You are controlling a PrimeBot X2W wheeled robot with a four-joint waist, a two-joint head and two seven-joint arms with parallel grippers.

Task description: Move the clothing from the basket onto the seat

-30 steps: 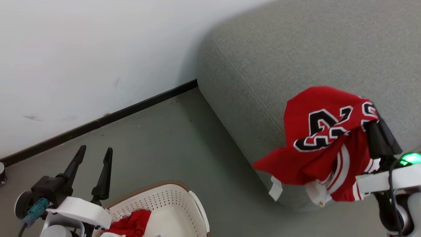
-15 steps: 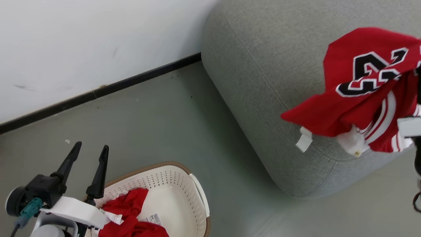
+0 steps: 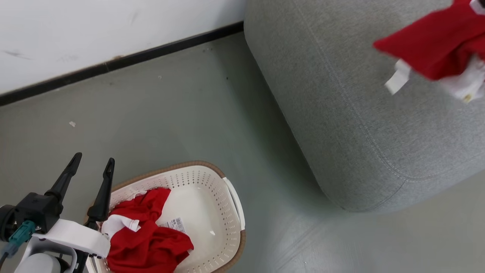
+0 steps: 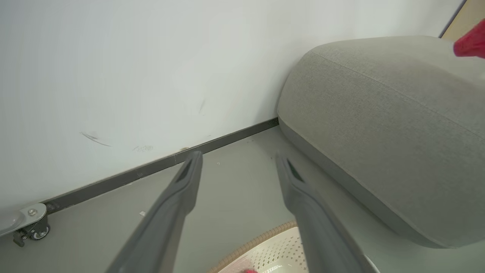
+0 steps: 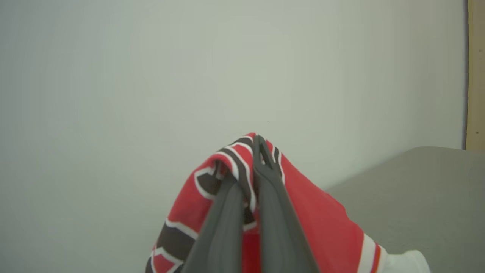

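red garment (image 5: pixel 326 223), clamped in right pincer (image 5: pixel 248 161)

The floor (image 3: pixel 182 113) is smooth and grey-green. It ends at a black strip (image 3: pixel 125 60) along the bottom of the white wall. The basket (image 3: pixel 197 178) sits on the floor, well away from that edge. The big grey seat (image 3: pixel 341 113) stands on the floor too, close to the wall edge and apart from the basket. A tiny white scrap (image 3: pixel 72 123) lies between the basket and the strip. A small wheel (image 4: pixel 32 231) stands by the strip.

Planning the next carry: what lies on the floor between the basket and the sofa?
Nothing but bare grey floor separates the basket from the sofa, as the head view shows.
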